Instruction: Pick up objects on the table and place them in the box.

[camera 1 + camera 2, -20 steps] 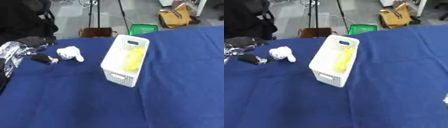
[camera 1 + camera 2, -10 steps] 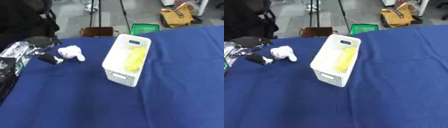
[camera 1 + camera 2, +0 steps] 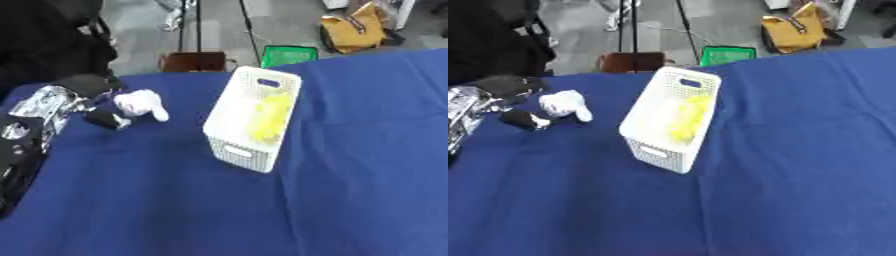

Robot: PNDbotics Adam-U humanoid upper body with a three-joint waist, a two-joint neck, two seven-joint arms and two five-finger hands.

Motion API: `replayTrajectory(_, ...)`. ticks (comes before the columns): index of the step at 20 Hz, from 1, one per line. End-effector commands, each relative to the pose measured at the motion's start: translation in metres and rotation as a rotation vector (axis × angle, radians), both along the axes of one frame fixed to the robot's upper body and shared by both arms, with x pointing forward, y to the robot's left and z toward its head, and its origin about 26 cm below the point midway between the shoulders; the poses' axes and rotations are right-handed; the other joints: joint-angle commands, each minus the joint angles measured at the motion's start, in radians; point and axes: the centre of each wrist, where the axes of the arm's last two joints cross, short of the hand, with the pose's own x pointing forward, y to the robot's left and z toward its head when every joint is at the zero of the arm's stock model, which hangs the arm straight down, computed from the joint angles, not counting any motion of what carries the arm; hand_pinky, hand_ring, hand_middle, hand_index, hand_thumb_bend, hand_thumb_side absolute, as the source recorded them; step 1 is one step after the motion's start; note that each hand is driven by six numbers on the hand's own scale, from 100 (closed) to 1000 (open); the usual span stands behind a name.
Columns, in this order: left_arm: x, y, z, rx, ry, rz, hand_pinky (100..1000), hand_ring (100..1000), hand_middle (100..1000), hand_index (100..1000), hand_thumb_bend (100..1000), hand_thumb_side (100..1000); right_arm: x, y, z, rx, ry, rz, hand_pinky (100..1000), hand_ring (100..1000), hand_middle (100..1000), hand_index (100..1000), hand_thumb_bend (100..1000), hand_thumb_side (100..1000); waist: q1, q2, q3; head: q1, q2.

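My left hand (image 3: pixel 83 87) was by the white soft toy (image 3: pixel 138 104); can't tell if open. Toy looked light & squishy, so I'd grab its middle for the box (image 3: pixel 254 120).

A blue cloth (image 3: pixel 175 200) is covering the table. Beyond its far edge, a green crate (image 3: pixel 289 54) is sitting beside a brown box (image 3: pixel 194 62) on the grey floor. A yellow bag (image 3: pixel 354 31) is lying further right.

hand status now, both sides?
Left hand: by the white toy; fingers cannot be told.
Right hand: not in view.
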Motion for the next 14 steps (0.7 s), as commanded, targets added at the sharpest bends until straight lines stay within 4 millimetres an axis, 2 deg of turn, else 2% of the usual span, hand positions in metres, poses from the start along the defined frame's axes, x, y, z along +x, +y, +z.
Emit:
replayTrajectory(1,0.0001,0.0060,0.0157,0.003,-0.045,0.033,892,943,953,1000,427,818,-0.0027,-0.0004,0.0096,-0.011,-0.058,0.017,771,752,640,739,100,826,-0.002,-0.016,-0.003,0.007,-0.013)
replayTrajectory(14,0.0032,0.0083,0.0108,-0.002,-0.056,0.099,879,939,947,1000,405,820,-0.0025,-0.0006,0.0126,-0.009,-0.068,0.023,771,752,640,737,100,824,-0.001,-0.003,-0.021,0.018,-0.031)
